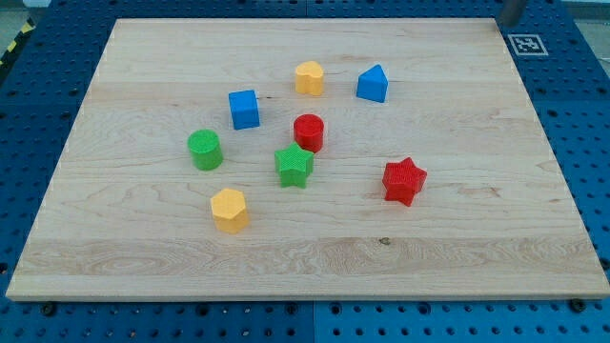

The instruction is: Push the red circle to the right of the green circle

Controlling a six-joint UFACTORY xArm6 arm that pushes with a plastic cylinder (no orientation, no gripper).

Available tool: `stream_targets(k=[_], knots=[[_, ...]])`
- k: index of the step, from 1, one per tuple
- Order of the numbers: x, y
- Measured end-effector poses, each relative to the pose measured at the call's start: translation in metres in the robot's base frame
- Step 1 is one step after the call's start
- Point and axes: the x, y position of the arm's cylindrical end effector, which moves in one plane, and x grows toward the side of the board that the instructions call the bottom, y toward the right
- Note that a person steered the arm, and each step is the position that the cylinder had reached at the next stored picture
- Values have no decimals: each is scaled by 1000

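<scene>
Camera view shows my tip nowhere over the wooden board (114, 248), so there are no jaws to report and its place among the blocks cannot be told. The red circle (309, 131) lies right of the green circle (205, 150), well apart, with the green star (294, 166) touching its lower edge; a closer nudge seems left.

red circle (309, 131): upright, mid-board | green circle (205, 150): upright, toward view's left

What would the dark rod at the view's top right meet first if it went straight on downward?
Probably only the blue table, just outside the board's top right corner. There my tip barely shows, no block near.
</scene>
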Motion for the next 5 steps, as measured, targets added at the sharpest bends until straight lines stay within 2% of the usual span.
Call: stream_targets(k=[2, 3, 4, 5], knots=[[-1, -23], [36, -27], [131, -31], [203, -43]])
